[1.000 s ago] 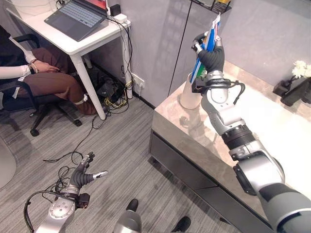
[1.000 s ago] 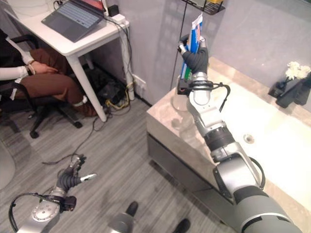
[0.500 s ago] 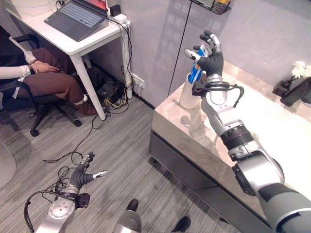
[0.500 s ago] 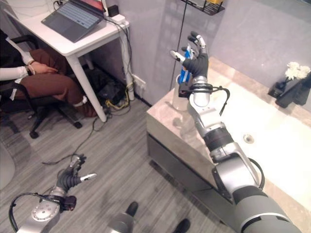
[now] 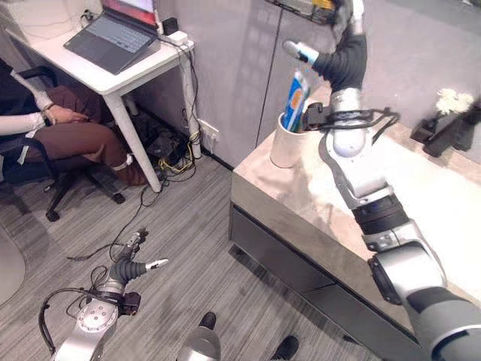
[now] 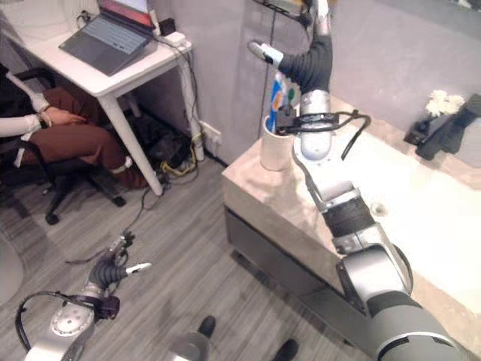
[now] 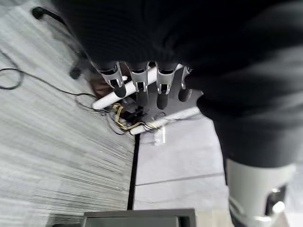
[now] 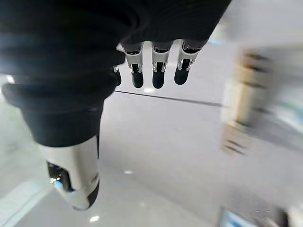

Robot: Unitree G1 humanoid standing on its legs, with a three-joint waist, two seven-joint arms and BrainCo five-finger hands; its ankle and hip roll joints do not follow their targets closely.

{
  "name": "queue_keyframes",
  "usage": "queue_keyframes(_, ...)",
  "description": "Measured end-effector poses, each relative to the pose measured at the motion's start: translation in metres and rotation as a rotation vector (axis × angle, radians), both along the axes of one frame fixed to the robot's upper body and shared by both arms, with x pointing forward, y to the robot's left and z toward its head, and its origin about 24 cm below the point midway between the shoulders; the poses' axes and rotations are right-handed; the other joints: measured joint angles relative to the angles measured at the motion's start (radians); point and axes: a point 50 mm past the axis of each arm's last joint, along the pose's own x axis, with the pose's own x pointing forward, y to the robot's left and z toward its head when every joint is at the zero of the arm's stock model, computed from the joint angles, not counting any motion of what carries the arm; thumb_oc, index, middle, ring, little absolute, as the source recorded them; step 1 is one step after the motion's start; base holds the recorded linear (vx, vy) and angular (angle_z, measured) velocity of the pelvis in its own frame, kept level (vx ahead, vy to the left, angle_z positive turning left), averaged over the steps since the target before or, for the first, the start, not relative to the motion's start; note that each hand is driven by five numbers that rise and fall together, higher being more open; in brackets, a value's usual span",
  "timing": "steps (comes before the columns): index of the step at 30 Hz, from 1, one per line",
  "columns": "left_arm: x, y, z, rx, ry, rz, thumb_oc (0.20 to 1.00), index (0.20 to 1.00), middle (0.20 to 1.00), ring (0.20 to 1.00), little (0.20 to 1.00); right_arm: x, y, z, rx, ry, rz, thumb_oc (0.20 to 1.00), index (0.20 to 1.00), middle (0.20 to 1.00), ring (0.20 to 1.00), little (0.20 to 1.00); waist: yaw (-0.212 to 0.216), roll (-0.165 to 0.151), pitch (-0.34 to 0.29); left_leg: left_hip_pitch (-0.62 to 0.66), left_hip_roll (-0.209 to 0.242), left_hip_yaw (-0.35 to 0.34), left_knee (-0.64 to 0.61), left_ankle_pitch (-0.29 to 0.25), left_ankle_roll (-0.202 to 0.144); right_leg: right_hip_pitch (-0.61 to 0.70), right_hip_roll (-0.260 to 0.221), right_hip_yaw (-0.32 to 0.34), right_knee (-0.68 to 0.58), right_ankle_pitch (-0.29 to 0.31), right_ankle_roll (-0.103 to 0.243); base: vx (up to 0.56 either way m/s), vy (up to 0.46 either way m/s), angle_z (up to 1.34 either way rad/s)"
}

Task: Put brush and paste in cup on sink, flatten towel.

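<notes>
The toothpaste tube (image 5: 295,100) stands upright in the white cup (image 5: 283,143), which sits at the corner of the marble sink counter (image 5: 301,203), close to the grey wall. Above the cup, the right hand (image 5: 342,56) is raised with its fingers straight and spread, holding nothing and clear of the tube. The left hand (image 5: 134,265) hangs low over the grey floor (image 5: 180,248), fingers loosely extended and empty. Beyond it, a person (image 5: 52,131) sits at a white desk (image 5: 113,71) bearing a laptop (image 5: 116,30).
</notes>
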Motion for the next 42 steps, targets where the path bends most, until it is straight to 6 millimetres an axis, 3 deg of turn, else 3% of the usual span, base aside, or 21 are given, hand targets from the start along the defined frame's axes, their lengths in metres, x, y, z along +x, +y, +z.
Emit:
queue_keyframes(3,0.002,-0.002,0.004,0.022,-0.022,-0.012,1.000,1.000,1.000,1.000,1.000,-0.007,-0.004,-0.004,-0.016,-0.039,-0.052,1.000,1.000,1.000,1.000,1.000,-0.032,0.017,-0.009,0.024,0.002,0.033,-0.005,-0.001,0.002,0.000,0.003,0.029,0.000,-0.003,0.002,-0.02,-0.013,-0.40)
queue_keyframes(7,0.005,-0.012,0.019,0.040,-0.089,-0.057,1.000,1.000,1.000,1.000,1.000,-0.029,-0.037,-0.018,-0.014,-0.082,-0.184,1.000,1.000,1.000,1.000,1.000,-0.082,0.025,-0.016,0.054,0.007,0.085,-0.011,-0.006,0.006,-0.002,0.013,0.079,0.000,-0.005,0.005,-0.01,0.022,-0.33)
queue_keyframes(9,-0.001,-0.008,0.017,0.051,-0.078,-0.039,1.000,1.000,1.000,1.000,1.000,-0.034,-0.042,-0.023,-0.007,-0.089,-0.212,1.000,1.000,1.000,1.000,1.000,-0.097,0.034,-0.019,0.075,0.012,0.113,-0.016,-0.009,0.011,-0.004,0.012,0.108,0.000,-0.004,0.005,0.01,0.021,-0.54)
queue_keyframes(10,-0.002,-0.007,0.020,0.060,-0.086,-0.042,1.000,1.000,1.000,1.000,1.000,-0.039,-0.052,-0.027,-0.035,-0.095,-0.274,1.000,1.000,1.000,1.000,1.000,-0.131,0.036,-0.027,0.082,0.008,0.143,-0.008,-0.025,0.011,-0.011,0.019,0.128,0.000,0.008,0.008,0.00,0.024,-0.52)
queue_keyframes(12,-0.010,-0.001,0.024,0.093,-0.099,-0.022,1.000,1.000,1.000,1.000,1.000,-0.050,-0.077,-0.037,-0.163,-0.116,-0.444,1.000,1.000,1.000,1.000,1.000,-0.133,0.032,-0.039,0.098,0.010,0.170,-0.013,-0.030,0.010,-0.015,0.030,0.172,0.000,0.020,0.002,0.00,0.009,-0.62)
queue_keyframes(13,-0.013,0.004,0.024,0.109,-0.093,-0.004,1.000,1.000,1.000,1.000,1.000,-0.054,-0.094,-0.037,-0.166,-0.115,-0.540,1.000,1.000,1.000,1.000,1.000,-0.167,0.037,-0.044,0.113,0.016,0.195,-0.011,-0.038,0.009,-0.017,0.041,0.196,0.002,0.024,-0.002,0.03,0.008,-0.54)
queue_keyframes(15,-0.010,0.003,0.032,0.125,-0.132,-0.009,1.000,1.000,1.000,1.000,1.000,-0.071,-0.118,-0.044,-0.173,-0.121,-0.666,1.000,1.000,1.000,1.000,1.000,-0.194,0.040,-0.056,0.118,0.024,0.194,-0.018,-0.039,0.008,-0.015,0.051,0.197,0.009,0.035,0.001,0.02,0.007,-0.17)
queue_keyframes(19,-0.011,0.010,0.042,0.122,-0.192,0.051,1.000,1.000,1.000,1.000,1.000,-0.109,-0.177,-0.064,-0.125,-0.076,-0.961,1.000,1.000,1.000,1.000,1.000,-0.233,0.048,-0.067,0.145,0.031,0.212,-0.044,-0.035,0.002,-0.010,0.064,0.217,0.009,0.033,0.001,0.00,0.014,-0.12)
queue_keyframes(21,-0.015,0.013,0.041,0.124,-0.190,0.079,1.000,1.000,1.000,1.000,1.000,-0.116,-0.189,-0.071,-0.084,-0.058,-1.027,1.000,1.000,1.000,1.000,1.000,-0.249,0.052,-0.069,0.145,0.032,0.215,-0.045,-0.036,0.004,-0.008,0.065,0.219,0.007,0.023,0.004,-0.01,0.039,-0.11)
queue_keyframes(22,-0.015,0.015,0.040,0.120,-0.191,0.093,1.000,1.000,1.000,1.000,1.000,-0.128,-0.205,-0.078,-0.062,-0.046,-1.118,1.000,1.000,1.000,1.000,1.000,-0.285,0.049,-0.079,0.146,0.029,0.221,-0.045,-0.037,0.005,-0.019,0.066,0.228,0.007,0.025,0.007,-0.01,0.041,-0.11)
queue_keyframes(24,-0.019,0.021,0.040,0.118,-0.201,0.142,1.000,1.000,1.000,1.000,1.000,-0.137,-0.220,-0.091,-0.026,0.002,-1.201,1.000,1.000,1.000,1.000,1.000,-0.294,0.046,-0.083,0.148,0.028,0.244,-0.051,-0.037,0.006,-0.029,0.068,0.250,0.005,0.026,0.008,-0.01,0.019,-0.41)
queue_keyframes(26,-0.023,0.023,0.039,0.122,-0.192,0.160,1.000,1.000,1.000,1.000,1.000,-0.148,-0.241,-0.120,0.029,0.127,-1.315,1.000,1.000,1.000,1.000,1.000,-0.316,0.044,-0.087,0.164,0.023,0.285,-0.057,-0.035,0.004,-0.043,0.069,0.275,0.000,0.024,0.012,-0.01,0.025,-0.56)
queue_keyframes(28,-0.024,0.028,0.042,0.132,-0.212,0.191,1.000,1.000,1.000,1.000,1.000,-0.180,-0.265,-0.176,0.089,0.354,-1.453,1.000,1.000,1.000,1.000,1.000,-0.326,0.036,-0.097,0.167,0.023,0.298,-0.062,-0.036,0.006,-0.052,0.068,0.302,0.000,0.023,0.013,-0.01,0.018,-0.22)
queue_keyframes(29,-0.027,0.033,0.041,0.140,-0.209,0.231,1.000,1.000,1.000,1.000,1.000,-0.191,-0.268,-0.203,0.272,0.450,-1.491,1.000,1.000,1.000,1.000,1.000,-0.335,0.037,-0.098,0.167,0.026,0.314,-0.063,-0.036,0.008,-0.054,0.069,0.300,0.000,0.014,0.025,-0.01,0.015,-0.24)
queue_keyframes(30,-0.027,0.032,0.038,0.132,-0.202,0.237,1.000,1.000,1.000,1.000,1.000,-0.197,-0.266,-0.223,0.402,0.482,-1.494,1.000,1.000,1.000,1.000,1.000,-0.341,0.060,-0.093,0.167,0.036,0.321,-0.067,-0.043,0.019,-0.052,0.070,0.296,0.004,0.004,0.037,0.00,0.028,-0.18)
queue_keyframes(32,-0.024,0.027,0.034,0.100,-0.207,0.248,1.000,1.000,1.000,1.000,1.000,-0.214,-0.263,-0.269,0.623,0.617,-1.539,1.000,1.000,1.000,1.000,1.000,-0.350,0.056,-0.108,0.184,0.035,0.314,-0.082,-0.042,0.014,-0.035,0.074,0.272,0.008,0.009,0.026,0.01,0.050,0.01)
queue_keyframes(33,-0.023,0.024,0.024,0.085,-0.170,0.245,1.000,1.000,1.000,1.000,1.000,-0.226,-0.260,-0.304,0.654,0.776,-1.568,1.000,1.000,1.000,1.000,1.000,-0.353,0.060,-0.115,0.195,0.027,0.308,-0.088,-0.044,0.013,-0.031,0.072,0.272,0.007,0.029,0.013,0.00,0.054,0.00)
queue_keyframes(35,-0.025,0.022,0.016,0.074,-0.137,0.241,1.000,1.000,1.000,1.000,1.000,-0.244,-0.251,-0.348,0.711,1.017,-1.599,1.000,1.000,1.000,1.000,1.000,-0.348,0.070,-0.116,0.198,0.028,0.296,-0.095,-0.041,0.012,-0.032,0.074,0.271,0.001,0.029,0.012,-0.02,0.050,0.00)
queue_keyframes(38,-0.022,0.019,0.017,0.044,-0.143,0.230,1.000,1.000,1.000,1.000,1.000,-0.268,-0.244,-0.380,0.776,1.224,-1.613,1.000,1.000,1.000,1.000,1.000,-0.344,0.079,-0.103,0.190,0.016,0.294,-0.070,-0.044,0.013,-0.026,0.068,0.275,0.009,0.046,0.006,-0.12,0.070,0.03)
queue_keyframes(40,-0.015,0.016,0.021,0.047,-0.153,0.179,1.000,1.000,1.000,1.000,1.000,-0.284,-0.233,-0.404,0.840,1.417,-1.591,1.000,1.000,1.000,1.000,1.000,-0.334,0.055,-0.082,0.168,0.003,0.267,-0.020,-0.069,0.031,-0.015,0.050,0.272,0.009,0.053,0.011,-0.09,0.096,0.15)
queue_keyframes(42,-0.009,0.014,0.028,0.065,-0.167,0.134,1.000,1.000,1.000,1.000,1.000,-0.283,-0.220,-0.419,0.970,1.499,-1.507,1.000,1.000,1.000,1.000,1.000,-0.332,0.026,-0.045,0.153,-0.022,0.246,-0.003,-0.076,0.038,-0.016,0.023,0.270,0.001,0.020,0.043,-0.04,0.117,0.17)
